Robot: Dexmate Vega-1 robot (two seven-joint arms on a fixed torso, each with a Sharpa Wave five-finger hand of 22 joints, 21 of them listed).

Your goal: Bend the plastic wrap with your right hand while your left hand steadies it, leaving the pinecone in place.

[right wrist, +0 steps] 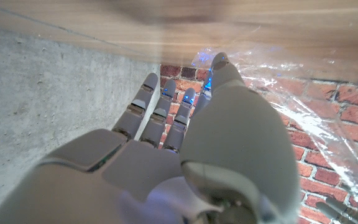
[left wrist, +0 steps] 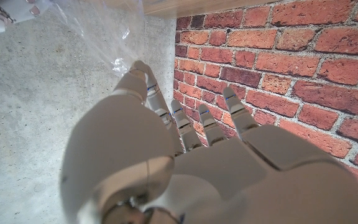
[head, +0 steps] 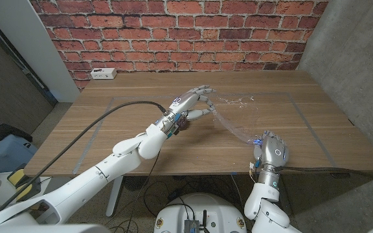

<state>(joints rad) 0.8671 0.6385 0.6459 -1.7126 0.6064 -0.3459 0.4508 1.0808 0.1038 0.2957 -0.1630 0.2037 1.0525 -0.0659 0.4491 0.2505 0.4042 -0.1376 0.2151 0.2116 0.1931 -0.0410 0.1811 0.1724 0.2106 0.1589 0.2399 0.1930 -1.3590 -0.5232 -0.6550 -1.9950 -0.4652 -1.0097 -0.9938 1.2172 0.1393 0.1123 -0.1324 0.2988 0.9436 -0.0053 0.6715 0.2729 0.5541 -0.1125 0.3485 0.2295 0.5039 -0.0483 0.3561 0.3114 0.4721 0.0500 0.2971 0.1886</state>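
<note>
Stretching across the middle of the wooden table (head: 316, 123), the plastic wrap (head: 233, 124) is lifted and runs between the two hands. The left hand (head: 192, 103) is over its far end with the thumb and index fingertip pinched together on it. The right hand (head: 272, 150) stands near the front edge at the wrap's near end, fingers close together, seemingly gripping it. The pinecone (head: 182, 123) lies under the left wrist.
</note>
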